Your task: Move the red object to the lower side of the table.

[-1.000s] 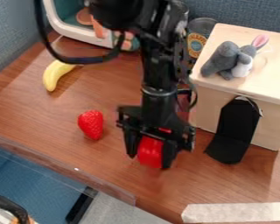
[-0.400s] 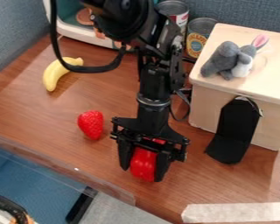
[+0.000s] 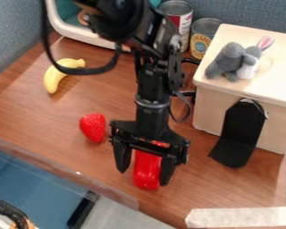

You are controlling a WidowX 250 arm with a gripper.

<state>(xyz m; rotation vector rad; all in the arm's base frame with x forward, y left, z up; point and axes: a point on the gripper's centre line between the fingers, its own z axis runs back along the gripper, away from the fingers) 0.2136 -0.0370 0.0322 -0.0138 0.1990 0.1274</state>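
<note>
The fingers [image 3: 123, 157] stand parted astride the red object [image 3: 146, 172] near the lower edge of the bench [image 3: 44, 120], a gap showing at one side, and it (probably light, stiff and slightly slippery) would likely grip best squarely across its middle.

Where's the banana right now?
In the camera view, the banana lies on the table's upper left part, above and left of the red strawberry.
</note>
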